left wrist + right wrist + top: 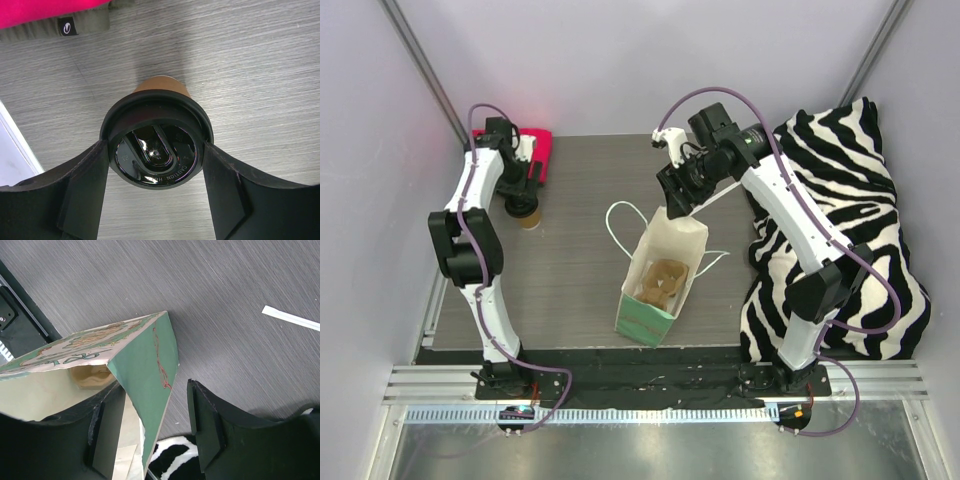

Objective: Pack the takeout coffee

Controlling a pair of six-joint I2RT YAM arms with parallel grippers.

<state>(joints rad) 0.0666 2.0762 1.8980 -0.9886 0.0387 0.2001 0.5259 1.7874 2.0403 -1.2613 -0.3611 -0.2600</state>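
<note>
The takeout coffee, a tan paper cup (162, 84) with its black lid (155, 150) on, stands at the back left of the table (528, 217). My left gripper (156, 172) is around it from above, both fingers touching the lid's rim; it also shows in the top view (523, 197). The white-and-green paper bag (660, 275) stands open mid-table with a beige pulp tray (660, 282) inside. My right gripper (150, 405) is open at the bag's far rim (680, 205). One finger is inside, one is outside, and the green side wall (147, 370) is between them.
A zebra-patterned cloth (840, 230) lies heaped along the right side of the table. A pink object (536, 150) lies at the back left, just behind the cup. A white paper strip (290, 319) lies on the table beyond the bag. The bag's handles (620, 215) stick out.
</note>
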